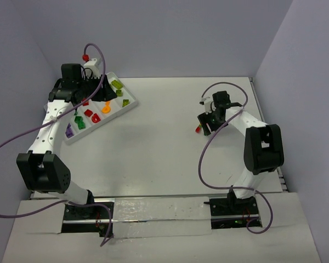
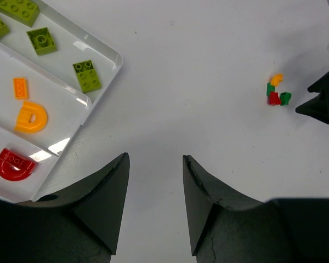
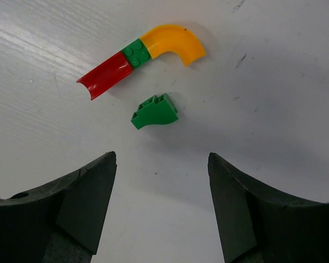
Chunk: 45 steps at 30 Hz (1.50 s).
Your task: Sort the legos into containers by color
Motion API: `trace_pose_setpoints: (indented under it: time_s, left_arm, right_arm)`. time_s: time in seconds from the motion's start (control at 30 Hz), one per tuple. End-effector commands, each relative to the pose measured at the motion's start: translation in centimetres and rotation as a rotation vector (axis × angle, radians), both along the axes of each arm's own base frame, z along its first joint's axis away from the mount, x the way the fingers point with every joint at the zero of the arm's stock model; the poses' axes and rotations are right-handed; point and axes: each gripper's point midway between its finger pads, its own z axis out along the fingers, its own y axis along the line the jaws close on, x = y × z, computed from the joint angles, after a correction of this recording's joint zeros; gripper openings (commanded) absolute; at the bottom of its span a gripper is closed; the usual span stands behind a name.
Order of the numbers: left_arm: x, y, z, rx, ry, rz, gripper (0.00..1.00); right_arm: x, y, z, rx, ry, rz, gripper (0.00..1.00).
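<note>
A short chain of legos lies on the table in the right wrist view: a red curved brick (image 3: 104, 75), a small green brick (image 3: 135, 53) and an orange curved brick (image 3: 172, 43), joined end to end. Just below them lies a loose green sloped brick (image 3: 155, 111). My right gripper (image 3: 162, 159) stands open right behind that green brick, with nothing between its fingers. My left gripper (image 2: 155, 158) is open and holds nothing, beside the corner of the white tray (image 2: 101, 46). The tray's containers hold lime bricks (image 2: 87, 75), an orange arch (image 2: 31, 118) and a red arch (image 2: 13, 164).
From above, the tray (image 1: 129, 107) lies at the far left with the left gripper (image 1: 105, 94) over its right end. The right gripper (image 1: 204, 125) is at the right, over the legos (image 1: 198, 130). Purple cables loop off both arms. Walls close the table's back and sides.
</note>
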Motion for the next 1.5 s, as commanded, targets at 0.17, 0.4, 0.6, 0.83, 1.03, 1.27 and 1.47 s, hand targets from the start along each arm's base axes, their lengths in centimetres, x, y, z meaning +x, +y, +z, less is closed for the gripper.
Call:
trace_pose_setpoints:
  time_s: [0.17,0.4,0.6,0.83,1.03,1.27,1.47]
  left_arm:
    - [-0.1,-1.0,1.3,-0.021,-0.019,-0.063,0.53]
    - [0.1,-1.1,1.0,-0.030,-0.005,-0.067,0.52]
    - [0.3,-1.1,0.9,-0.029,0.000,-0.064,0.52]
    - [0.5,-1.3,0.7,-0.036,0.012,-0.069,0.52]
    - [0.4,-1.2,0.3,-0.036,0.019,-0.066,0.51]
    - [-0.1,-1.3,-0.3,-0.037,0.044,-0.077,0.49]
    - [-3.4,-3.3,0.0,-0.174,0.051,-0.211,0.49]
  right_arm:
    - [2.2,1.0,-1.7,0.002,0.021,0.149,0.77]
    - [3.1,1.5,-2.4,0.009,0.032,0.214,0.74]
    - [3.0,1.8,-2.9,0.021,0.057,0.238,0.64]
    - [2.6,1.8,-3.4,0.022,0.078,0.249,0.64]
    - [2.7,2.0,-3.6,0.030,0.082,0.256,0.50]
    - [2.1,2.5,-2.0,0.063,0.070,0.271,0.35]
    - [1.5,5.3,5.9,0.227,-0.040,0.286,0.32]
